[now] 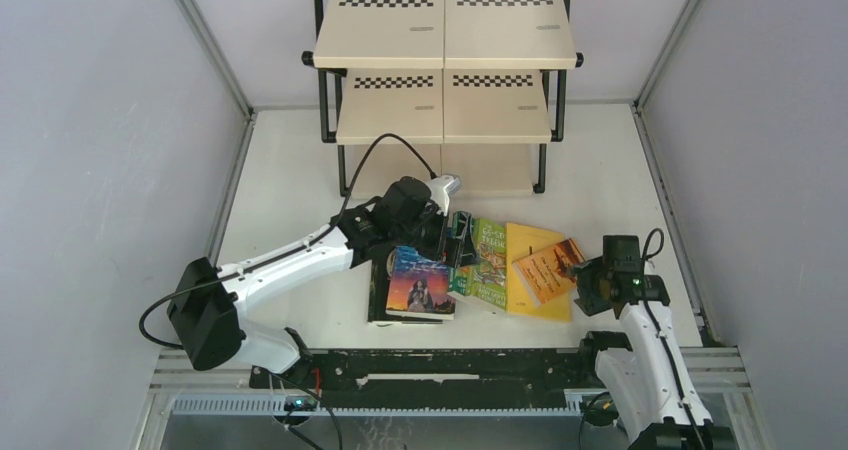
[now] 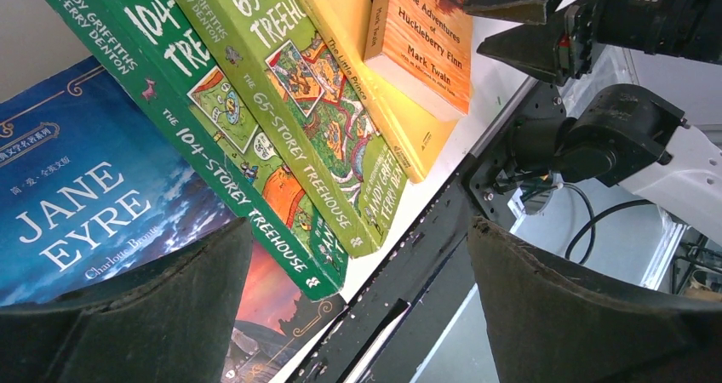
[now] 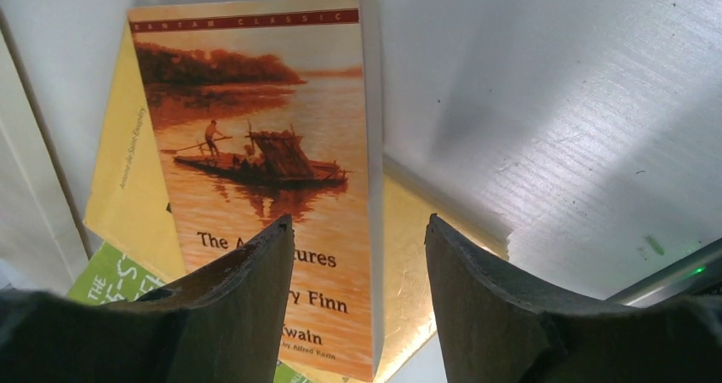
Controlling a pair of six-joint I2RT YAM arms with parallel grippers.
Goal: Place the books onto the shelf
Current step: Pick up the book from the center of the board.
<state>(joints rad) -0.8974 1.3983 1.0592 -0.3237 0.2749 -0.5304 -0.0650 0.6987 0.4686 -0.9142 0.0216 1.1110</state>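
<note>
The right gripper (image 3: pixel 358 230) stands partly open and empty. Just beyond its fingers, centre-left of frame, the orange Huckleberry Finn paperback (image 3: pixel 264 145) lies on a yellow book (image 3: pixel 119 204). The left gripper (image 2: pixel 362 230), wide open and empty, hovers over Jane Eyre (image 2: pixel 77 204) at lower left. The shelf (image 1: pixel 445 40) stands top centre.
</note>
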